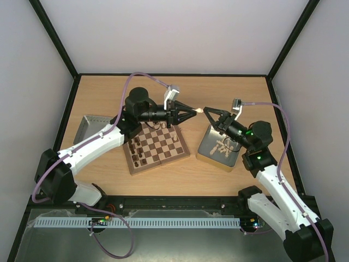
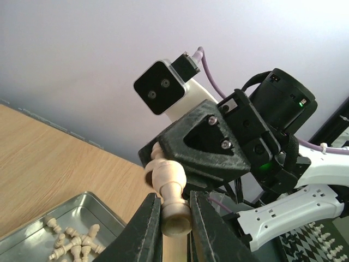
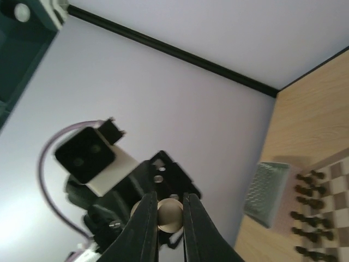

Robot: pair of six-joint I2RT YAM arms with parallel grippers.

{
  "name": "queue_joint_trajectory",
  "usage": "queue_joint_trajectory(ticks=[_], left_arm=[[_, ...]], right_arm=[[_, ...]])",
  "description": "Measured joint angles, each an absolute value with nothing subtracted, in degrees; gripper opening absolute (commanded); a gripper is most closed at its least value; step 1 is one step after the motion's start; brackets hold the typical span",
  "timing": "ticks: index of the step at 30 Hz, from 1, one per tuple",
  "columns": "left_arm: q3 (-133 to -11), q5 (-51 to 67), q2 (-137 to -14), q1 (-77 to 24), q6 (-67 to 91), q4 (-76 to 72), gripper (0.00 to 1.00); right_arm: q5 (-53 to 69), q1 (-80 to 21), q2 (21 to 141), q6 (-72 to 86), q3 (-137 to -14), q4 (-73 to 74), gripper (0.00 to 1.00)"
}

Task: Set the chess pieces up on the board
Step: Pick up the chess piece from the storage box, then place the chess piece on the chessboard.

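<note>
A pale cream chess piece (image 1: 200, 110) hangs in mid-air between the two arms, above the table behind the board (image 1: 161, 165). My left gripper (image 1: 194, 112) is shut on its base (image 2: 175, 214), and its round head points away towards the other arm. My right gripper (image 1: 208, 112) is shut on the same piece (image 3: 170, 214) from the opposite side, so the two grippers meet tip to tip. Dark chess pieces (image 1: 136, 154) stand along the board's left side, also in the right wrist view as dark pieces (image 3: 308, 203).
A shiny tin (image 1: 209, 156) right of the board holds several loose cream pieces (image 2: 71, 243). A second tin (image 1: 86, 129) lies at the left, beyond the board. Black frame posts and pale walls enclose the table.
</note>
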State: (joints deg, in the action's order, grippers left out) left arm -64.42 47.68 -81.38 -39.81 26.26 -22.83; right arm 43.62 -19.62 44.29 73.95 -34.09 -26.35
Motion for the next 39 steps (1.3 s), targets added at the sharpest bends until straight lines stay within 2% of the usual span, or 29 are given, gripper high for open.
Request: queue_joint_trajectory(ticks=[5, 11, 17, 21, 26, 31, 39], left_arm=[[-64.4, 43.8, -81.4, -39.2, 26.2, -21.3, 0.04], [-63.8, 28.8, -80.1, -35.6, 26.6, -10.8, 0.05], [-62.6, 11.0, -75.0, -31.8, 27.9, 2.5, 0.05], [-60.4, 4.9, -71.3, -27.7, 29.3, 7.6, 0.06], [-57.5, 2.1, -67.3, -22.4, 30.5, 10.5, 0.07], [-56.6, 2.4, -65.9, -19.7, 30.5, 11.6, 0.07], [-54.9, 5.8, -65.8, -15.7, 30.0, 11.8, 0.07]], right_arm=[[40.2, -19.6, 46.2, 67.4, -36.7, -17.6, 0.03], [31.1, -21.1, 51.7, 56.2, -42.1, -4.1, 0.03], [18.0, -31.1, 61.2, 47.6, -47.6, 4.3, 0.05], [9.9, -39.0, 71.5, 42.9, -52.4, 8.1, 0.06], [2.0, -46.6, 84.8, 37.9, -60.4, 13.6, 0.08], [-1.5, -48.9, 98.5, 35.5, -71.6, 18.2, 0.08], [-2.3, -48.9, 106.2, 34.2, -74.7, 21.9, 0.10]])
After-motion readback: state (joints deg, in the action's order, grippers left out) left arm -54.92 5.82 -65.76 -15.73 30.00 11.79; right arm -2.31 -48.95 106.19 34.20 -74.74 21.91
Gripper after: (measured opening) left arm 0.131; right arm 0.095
